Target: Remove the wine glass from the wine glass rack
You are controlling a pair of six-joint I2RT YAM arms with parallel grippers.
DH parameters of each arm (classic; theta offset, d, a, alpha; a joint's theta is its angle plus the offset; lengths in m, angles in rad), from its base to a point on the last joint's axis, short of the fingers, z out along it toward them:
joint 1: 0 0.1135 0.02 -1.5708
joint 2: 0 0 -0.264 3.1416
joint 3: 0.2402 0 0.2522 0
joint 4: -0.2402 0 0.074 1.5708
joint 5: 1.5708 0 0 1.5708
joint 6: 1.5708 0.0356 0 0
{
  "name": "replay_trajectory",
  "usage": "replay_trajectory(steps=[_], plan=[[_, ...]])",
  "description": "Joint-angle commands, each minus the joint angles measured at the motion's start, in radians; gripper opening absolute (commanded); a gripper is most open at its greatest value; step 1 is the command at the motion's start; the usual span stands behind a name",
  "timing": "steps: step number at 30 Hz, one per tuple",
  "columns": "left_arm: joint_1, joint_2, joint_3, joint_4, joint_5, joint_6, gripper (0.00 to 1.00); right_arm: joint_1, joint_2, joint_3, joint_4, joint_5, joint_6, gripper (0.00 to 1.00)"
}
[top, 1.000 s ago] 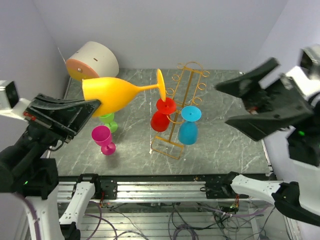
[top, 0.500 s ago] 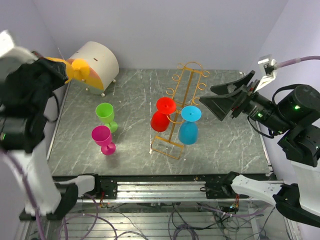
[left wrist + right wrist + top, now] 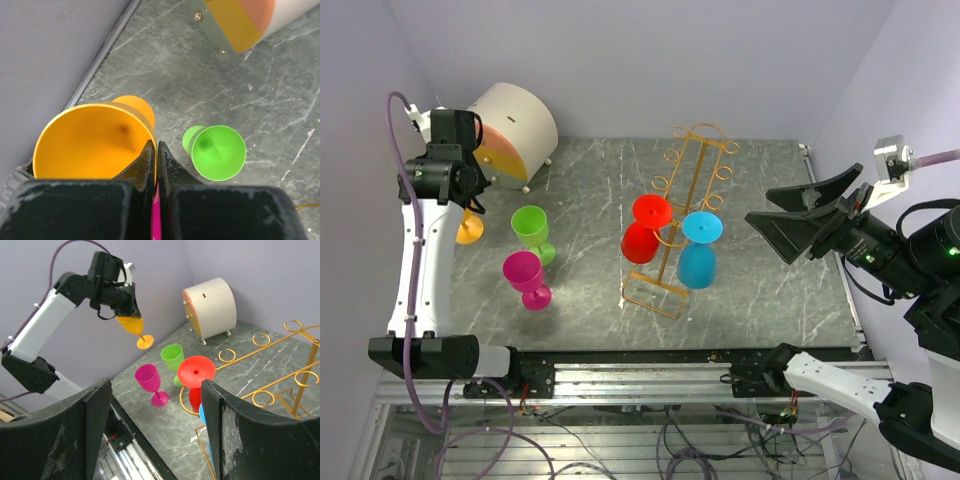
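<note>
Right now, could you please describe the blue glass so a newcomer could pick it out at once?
Find the tall golden-orange wire rack on the grey marbled table. Two glasses hang from it, foot up. The blue plastic wine glass is the right-hand one; its neighbour is a red plastic wine glass.

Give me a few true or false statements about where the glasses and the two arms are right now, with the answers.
1. The left end effector is shut on the orange glass. True.
2. The red glass stands on the table. False: it hangs upside down on the rack.
3. The right end effector is open and empty. True.
4. The blue glass stands next to the green glass. False: the blue one hangs on the rack, and it is the pink glass that stands by the green one.
</note>
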Motion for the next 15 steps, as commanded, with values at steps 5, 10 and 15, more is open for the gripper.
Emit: replay_trajectory(steps=[5,10,15], plan=[[-0.001,-0.032,-0.199,0.279,-0.002,-0.028,0.07,0.0,-0.059,-0.055,-0.002,-0.014,0.017,0.71],[0.012,0.017,-0.239,0.326,-0.019,-0.008,0.07,0.0,-0.078,-0.069,-0.017,-0.005,0.012,0.71],[0.076,0.083,-0.269,0.372,0.053,0.007,0.07,0.0,-0.085,-0.078,-0.018,-0.002,0.014,0.7]])
